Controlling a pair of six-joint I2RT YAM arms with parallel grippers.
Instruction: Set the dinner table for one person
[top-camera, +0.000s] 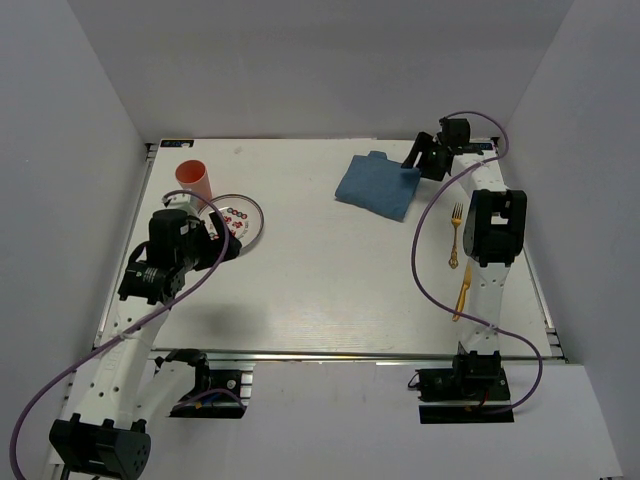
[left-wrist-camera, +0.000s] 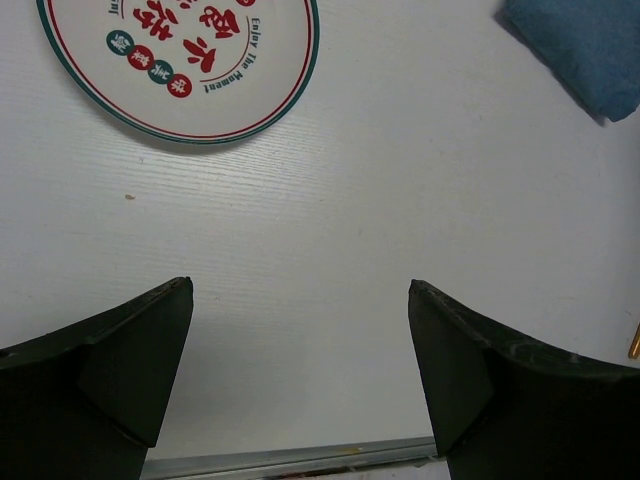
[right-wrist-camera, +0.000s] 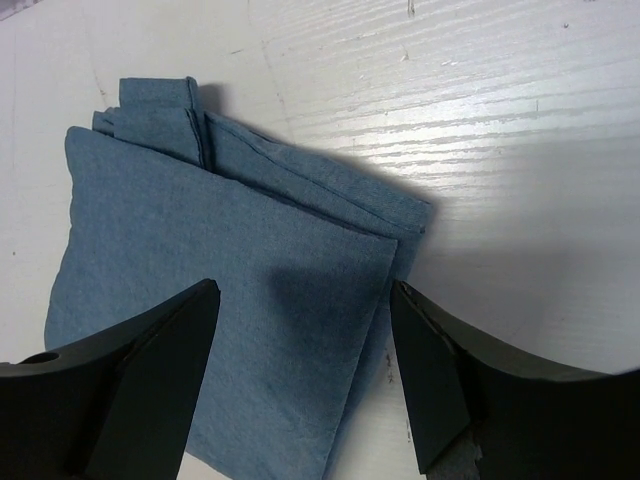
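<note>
The white dinner table (top-camera: 320, 290) carries a folded blue cloth (top-camera: 378, 185) at the back right. My right gripper (top-camera: 415, 162) hovers open over the cloth's right corner; in the right wrist view the cloth (right-wrist-camera: 220, 280) lies between and under the open fingers of this gripper (right-wrist-camera: 305, 300), which hold nothing. A round printed plate (top-camera: 245, 215) lies at the left, next to an orange cup (top-camera: 194, 180). My left gripper (top-camera: 228, 244) is open and empty just in front of the plate (left-wrist-camera: 180, 60). A gold fork (top-camera: 456, 235) and a gold knife (top-camera: 463, 290) lie at the right.
A metal rail (top-camera: 350, 355) runs along the table's front edge; it also shows in the left wrist view (left-wrist-camera: 300, 460). Grey walls enclose the table on three sides. Purple cables loop from both arms over the table's sides. The right arm's body stands beside the fork.
</note>
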